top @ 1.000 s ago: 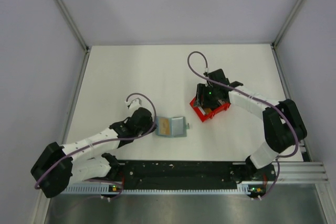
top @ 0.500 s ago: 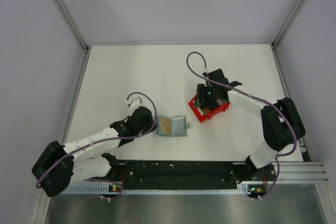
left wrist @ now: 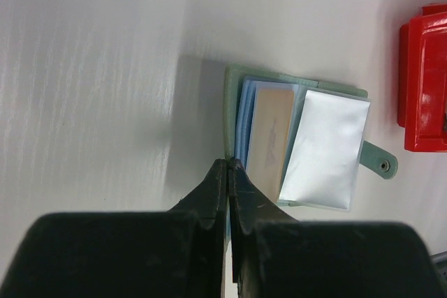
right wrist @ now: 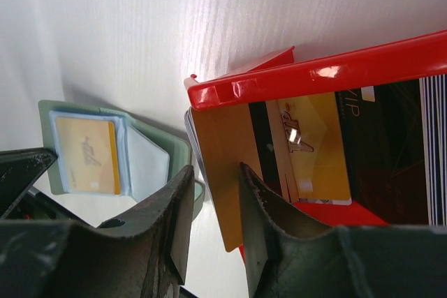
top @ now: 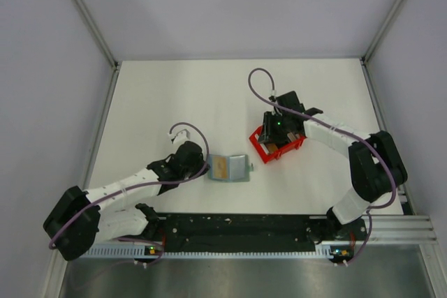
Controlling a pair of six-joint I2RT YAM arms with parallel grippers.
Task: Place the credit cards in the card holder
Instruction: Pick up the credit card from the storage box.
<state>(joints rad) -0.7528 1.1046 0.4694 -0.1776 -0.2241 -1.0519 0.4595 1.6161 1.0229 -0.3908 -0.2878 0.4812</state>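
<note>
The small grey-green folding card holder lies open on the white tabletop, between the two arms and just left of the red plastic bin. One tan card sits in its pale blue pocket; a whitish glossy leaf lies beside that card, and its print is too blurred to read. The left gripper is fully closed with the holder's edge pinched between its fingers. In the bin, a tan-orange card leans over the corner, with a gold card and a dark card beside it, cut off by the frame. The right gripper hangs over the leaning card, fingers partly apart, the right finger hiding the card's edge; no grip is visible.
</note>
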